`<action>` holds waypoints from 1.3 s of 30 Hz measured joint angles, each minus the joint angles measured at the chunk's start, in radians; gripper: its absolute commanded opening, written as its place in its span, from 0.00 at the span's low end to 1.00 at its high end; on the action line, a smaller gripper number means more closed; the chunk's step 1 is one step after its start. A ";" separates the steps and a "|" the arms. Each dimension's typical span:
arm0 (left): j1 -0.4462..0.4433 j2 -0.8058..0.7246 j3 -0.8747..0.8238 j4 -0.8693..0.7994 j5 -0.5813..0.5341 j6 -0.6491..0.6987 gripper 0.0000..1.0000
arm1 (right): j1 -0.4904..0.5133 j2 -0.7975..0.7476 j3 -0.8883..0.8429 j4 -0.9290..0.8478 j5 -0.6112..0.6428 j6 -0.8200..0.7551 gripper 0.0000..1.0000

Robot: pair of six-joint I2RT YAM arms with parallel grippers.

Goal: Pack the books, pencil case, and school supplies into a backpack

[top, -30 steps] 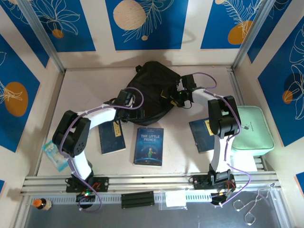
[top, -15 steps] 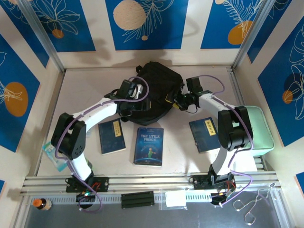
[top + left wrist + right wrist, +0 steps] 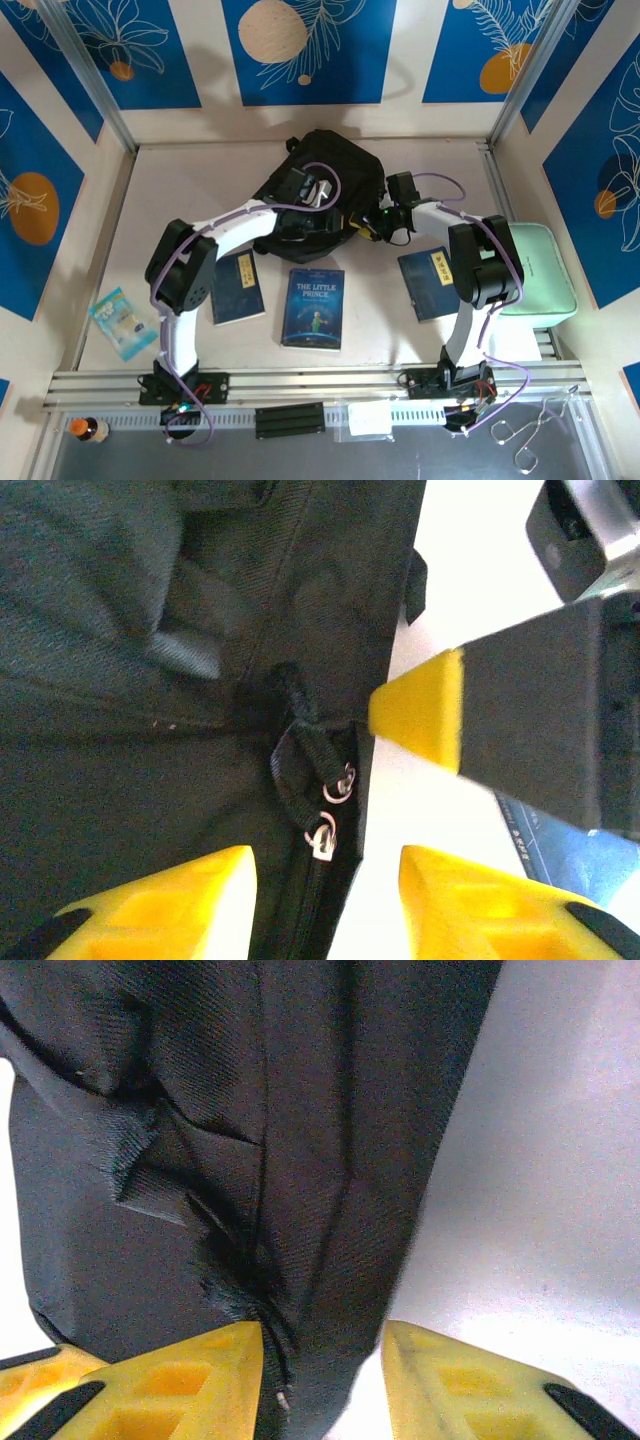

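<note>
The black backpack [image 3: 315,185] lies at the back centre of the table. My left gripper [image 3: 333,222] hangs over its near right edge. In the left wrist view it [image 3: 325,860] is open, its yellow fingers either side of the zip pulls [image 3: 328,832]. My right gripper [image 3: 368,228] meets the same edge from the right. It [image 3: 322,1332] is open around a fold of backpack fabric [image 3: 300,1210]. Three navy books lie in front: one left [image 3: 236,287], The Little Prince [image 3: 313,307], one right [image 3: 430,282]. A mint green pencil case [image 3: 535,270] sits far right.
A small blue-green packet [image 3: 122,322] lies at the table's left edge. Beyond the front rail are a small bottle [image 3: 88,430], a black block [image 3: 290,420] and metal tongs [image 3: 535,435]. The right gripper's yellow finger [image 3: 420,715] is close beside my left gripper.
The left gripper has swung right across the backpack to its near right edge. The right gripper has dropped down and in toward the same edge. The two now sit close together.
</note>
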 measured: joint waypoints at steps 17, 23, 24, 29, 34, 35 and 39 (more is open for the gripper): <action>-0.005 0.089 0.053 -0.015 -0.046 -0.004 0.25 | 0.000 0.025 -0.023 0.035 -0.007 0.018 0.18; -0.008 0.118 0.091 -0.027 -0.032 -0.001 0.23 | 0.000 0.032 -0.042 0.071 -0.016 0.023 0.15; -0.008 0.125 0.098 -0.028 -0.029 0.000 0.23 | 0.000 0.032 -0.043 0.073 -0.018 0.025 0.15; -0.011 0.156 0.113 -0.047 -0.027 0.014 0.20 | 0.000 0.032 -0.047 0.082 -0.019 0.025 0.15; -0.011 0.170 0.124 -0.055 -0.010 0.026 0.21 | 0.000 0.038 -0.048 0.089 -0.023 0.026 0.15; -0.011 0.172 0.127 -0.057 -0.007 0.026 0.21 | 0.000 0.039 -0.048 0.090 -0.023 0.026 0.15; -0.012 0.195 0.159 -0.063 0.003 0.025 0.22 | 0.000 0.043 -0.048 0.093 -0.026 0.026 0.15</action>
